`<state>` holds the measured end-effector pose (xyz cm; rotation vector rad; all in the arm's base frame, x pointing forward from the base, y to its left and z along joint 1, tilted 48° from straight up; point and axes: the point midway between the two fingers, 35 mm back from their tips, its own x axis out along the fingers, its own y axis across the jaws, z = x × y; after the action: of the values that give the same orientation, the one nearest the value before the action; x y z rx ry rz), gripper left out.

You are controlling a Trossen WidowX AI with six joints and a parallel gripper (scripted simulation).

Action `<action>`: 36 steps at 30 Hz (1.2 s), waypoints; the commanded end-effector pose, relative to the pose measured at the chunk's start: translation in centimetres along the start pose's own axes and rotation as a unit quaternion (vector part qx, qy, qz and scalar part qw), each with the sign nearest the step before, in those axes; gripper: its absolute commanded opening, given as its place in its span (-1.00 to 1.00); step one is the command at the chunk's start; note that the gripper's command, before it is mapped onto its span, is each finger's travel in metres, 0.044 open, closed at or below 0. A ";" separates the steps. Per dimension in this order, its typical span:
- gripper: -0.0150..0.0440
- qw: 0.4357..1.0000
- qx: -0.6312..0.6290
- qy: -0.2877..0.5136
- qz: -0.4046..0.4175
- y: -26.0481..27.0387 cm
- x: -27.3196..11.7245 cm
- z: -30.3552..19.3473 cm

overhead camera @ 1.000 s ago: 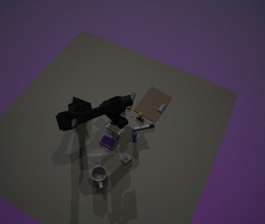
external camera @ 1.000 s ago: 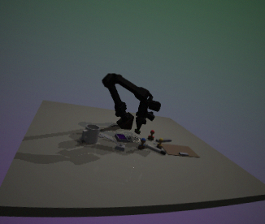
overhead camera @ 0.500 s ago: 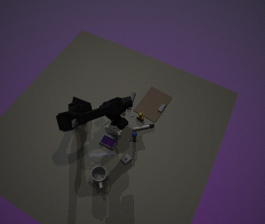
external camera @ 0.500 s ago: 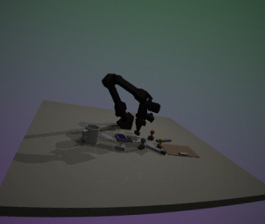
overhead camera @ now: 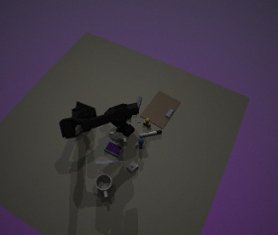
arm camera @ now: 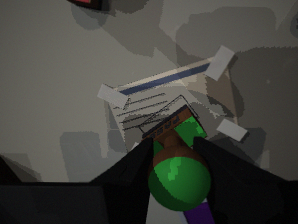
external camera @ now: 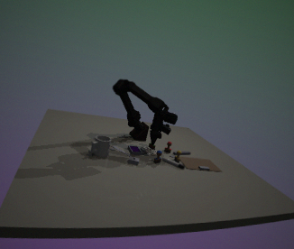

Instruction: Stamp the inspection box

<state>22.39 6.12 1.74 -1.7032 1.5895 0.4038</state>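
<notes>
My gripper (arm camera: pixel 173 143) (external camera: pixel 151 146) is shut on the green-knobbed stamp (arm camera: pixel 180 182), with the fingers either side of its brown neck. The stamp's brown and green block is over the card (arm camera: pixel 204 91) and covers much of the inspection box (arm camera: pixel 181 96), whose thin black outline shows past the block's far edge. Whether the block touches the card cannot be told. The card has a blue band, printed lines and pale tape at its corners. The purple ink pad (overhead camera: pixel 113 149) (external camera: pixel 134 149) (arm camera: pixel 199 215) is close beside the card. The stamp's underside is hidden.
A yellow-knobbed stamp (overhead camera: pixel 147 122) (external camera: pixel 178 154), a blue-knobbed one (overhead camera: pixel 141 141) (external camera: pixel 159 154) and a red-knobbed one (external camera: pixel 169 144) stand nearby. A marker (overhead camera: pixel 150 134) (external camera: pixel 174 162), brown board (overhead camera: pixel 158 107) (external camera: pixel 197 163), small pale block (overhead camera: pixel 132 166) (external camera: pixel 133 161) and mug (overhead camera: pixel 104 183) (external camera: pixel 101 147) are also there.
</notes>
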 end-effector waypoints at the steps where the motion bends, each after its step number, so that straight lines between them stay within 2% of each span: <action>1: -0.49 1.000 -0.003 0.002 -0.002 0.1 0.3 -0.1; 36: -0.49 1.000 -0.003 0.003 -0.002 0.2 1.9 -0.3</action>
<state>22.47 4.66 0.58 -1.7065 1.5920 0.4028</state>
